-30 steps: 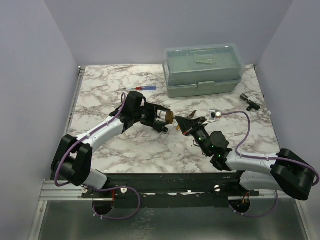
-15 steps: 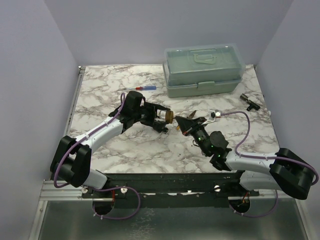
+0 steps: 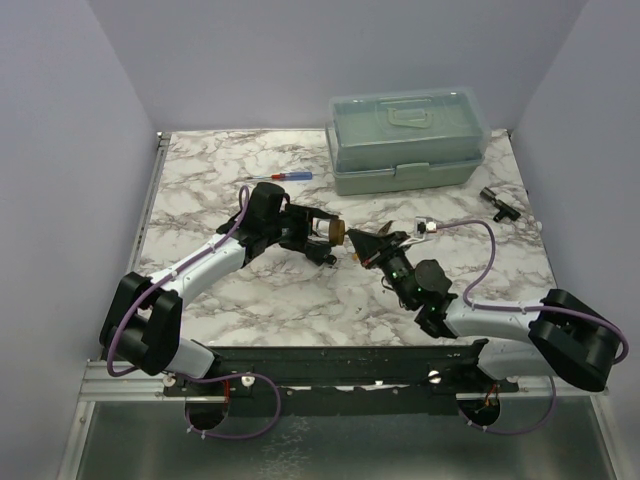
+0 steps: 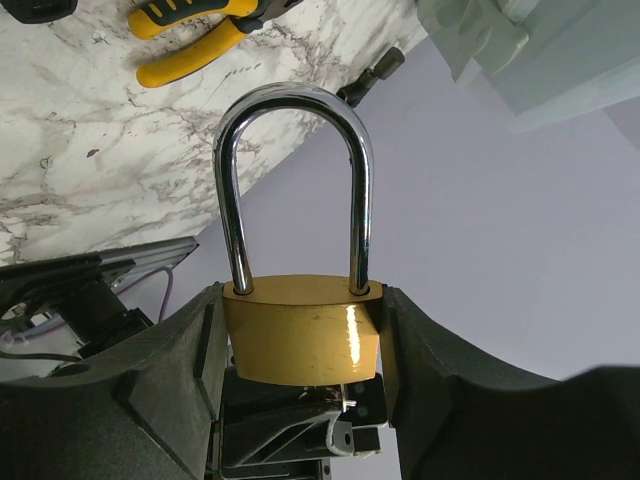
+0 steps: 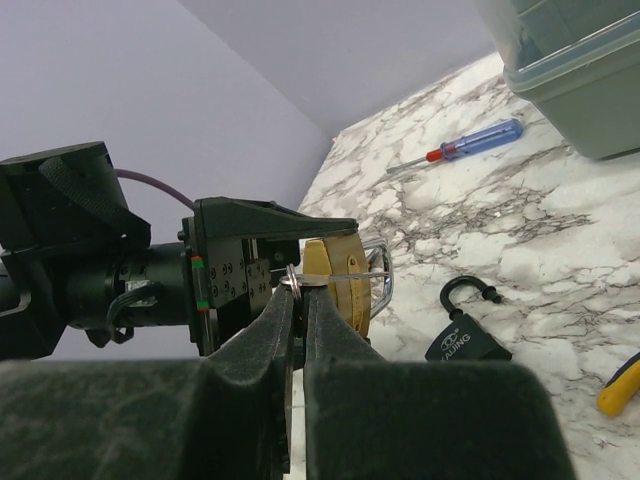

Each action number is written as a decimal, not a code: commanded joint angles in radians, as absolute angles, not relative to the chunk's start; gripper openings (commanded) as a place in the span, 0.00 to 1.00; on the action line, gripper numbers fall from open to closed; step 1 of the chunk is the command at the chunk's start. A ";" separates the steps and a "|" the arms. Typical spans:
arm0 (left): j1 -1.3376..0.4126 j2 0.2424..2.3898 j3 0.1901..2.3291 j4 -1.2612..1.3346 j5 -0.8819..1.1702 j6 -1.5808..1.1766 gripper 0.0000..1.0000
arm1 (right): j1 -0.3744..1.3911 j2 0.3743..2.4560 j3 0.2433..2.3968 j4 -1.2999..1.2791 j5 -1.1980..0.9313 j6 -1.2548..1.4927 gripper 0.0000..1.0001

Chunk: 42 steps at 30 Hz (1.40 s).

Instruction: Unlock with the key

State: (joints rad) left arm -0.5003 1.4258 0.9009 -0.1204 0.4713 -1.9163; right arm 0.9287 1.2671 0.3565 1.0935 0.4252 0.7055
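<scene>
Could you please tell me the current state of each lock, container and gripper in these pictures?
Brass padlock with chrome shackle: locked, both shackle legs seated.
Tiny silver-grey metal key bunch: pinched at the brass padlock's base; insertion unclear.
Black padlock, lying flat: shackle looks open.
Pale green plastic toolbox: lid shut.
Left gripper: shut on the brass padlock.
Right gripper: shut on the key bunch.

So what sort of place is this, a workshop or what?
Probably a robot lab test cell, not a real workshop: two arms bolted to a marble-patterned table, plain lavender walls boxing it in, and a staged toolbox, screwdriver and brass padlock.
</scene>
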 commanded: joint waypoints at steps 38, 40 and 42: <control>-0.528 1.355 0.905 -0.030 0.485 -2.011 0.00 | 0.974 1.464 0.423 1.252 0.468 0.506 0.00; -0.529 1.353 0.906 -0.027 0.484 -2.010 0.00 | 0.974 1.474 0.430 1.248 0.471 0.517 0.01; -0.530 1.350 0.906 -0.022 0.481 -2.011 0.00 | 0.974 1.487 0.438 1.246 0.479 0.533 0.00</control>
